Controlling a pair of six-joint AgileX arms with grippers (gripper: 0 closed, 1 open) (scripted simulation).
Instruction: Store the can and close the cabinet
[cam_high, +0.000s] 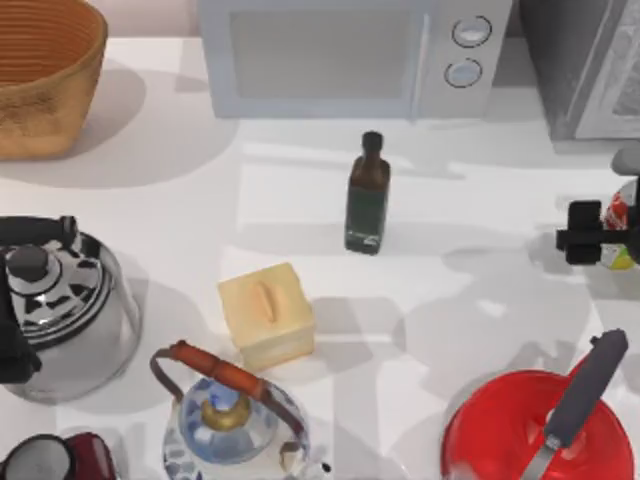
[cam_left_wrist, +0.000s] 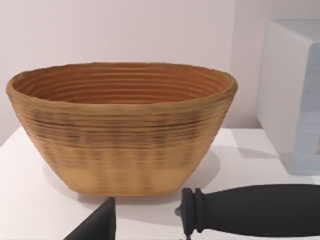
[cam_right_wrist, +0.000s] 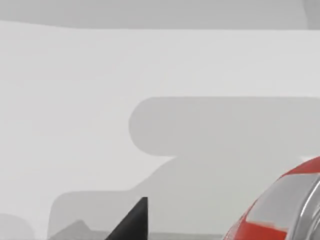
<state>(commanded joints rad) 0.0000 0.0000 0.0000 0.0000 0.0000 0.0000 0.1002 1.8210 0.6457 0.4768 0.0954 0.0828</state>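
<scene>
text: none readable | labels: none | numbers: none | signs: none

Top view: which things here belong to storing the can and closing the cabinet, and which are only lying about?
For the job: can; right tool beside it at the table's right edge; grey cabinet, back right.

Lying about: basket; microwave; green bottle; steel kettle; yellow box; blue teapot; red pan.

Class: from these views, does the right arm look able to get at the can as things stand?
Probably yes. In the top view the right gripper is already at the can near the table's right edge, with nothing between them; the bottle stands well clear.
</scene>
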